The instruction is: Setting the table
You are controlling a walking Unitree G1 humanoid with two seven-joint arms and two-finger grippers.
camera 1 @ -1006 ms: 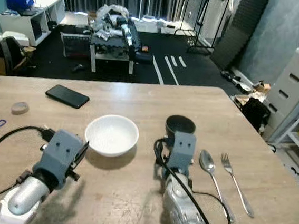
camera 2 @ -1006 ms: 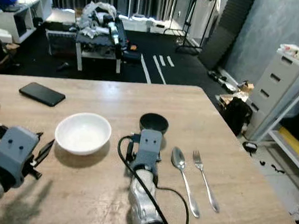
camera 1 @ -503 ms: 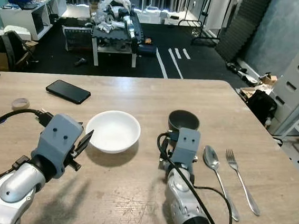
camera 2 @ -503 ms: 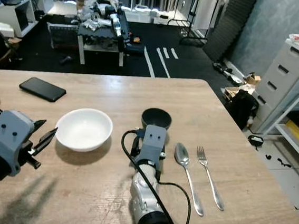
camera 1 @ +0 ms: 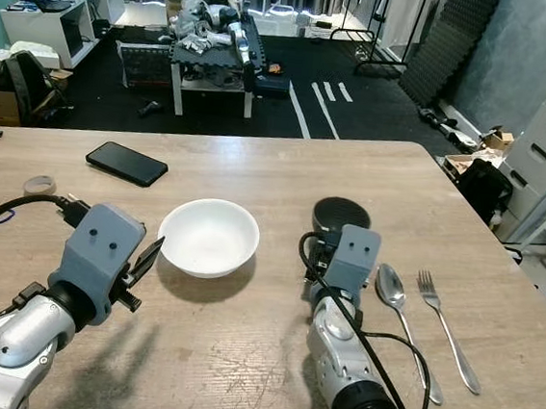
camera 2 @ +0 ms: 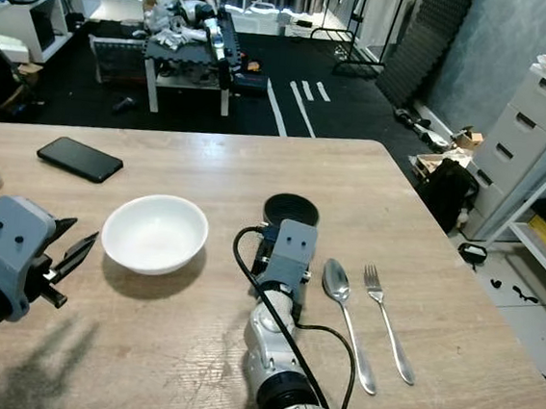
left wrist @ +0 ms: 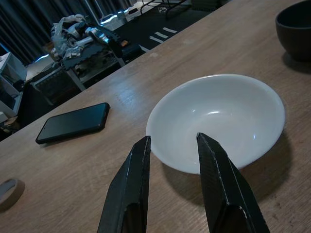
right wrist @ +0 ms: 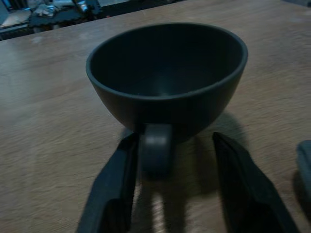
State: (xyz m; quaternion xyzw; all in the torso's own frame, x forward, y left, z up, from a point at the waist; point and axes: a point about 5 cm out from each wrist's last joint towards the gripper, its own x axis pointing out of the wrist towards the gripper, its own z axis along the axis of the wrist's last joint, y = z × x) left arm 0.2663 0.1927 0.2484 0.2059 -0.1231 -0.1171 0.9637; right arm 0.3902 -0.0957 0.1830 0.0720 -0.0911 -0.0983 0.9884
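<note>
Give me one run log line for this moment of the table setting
left gripper: open, at white bowl | right gripper: open, behind black cup | spoon, fork: on table

Light wood-grain table (camera 1: 257, 169), faint scratches on surface near robot. White bowl (camera 1: 208, 237) upright, just beyond left gripper (left wrist: 172, 145), whose fingertips point at its rim. Black cup (right wrist: 166, 73) upright, just ahead of right gripper (right wrist: 172, 141), handle facing gripper, between its fingers. Spoon (camera 1: 394, 298) and fork (camera 1: 438, 303) side by side, outboard of right gripper, spoon nearer it, apart from each other. Black phone (camera 1: 126, 163) flat, well beyond left gripper. Tape roll (camera 1: 36, 185) outboard of left gripper, well in from table edge.
</note>
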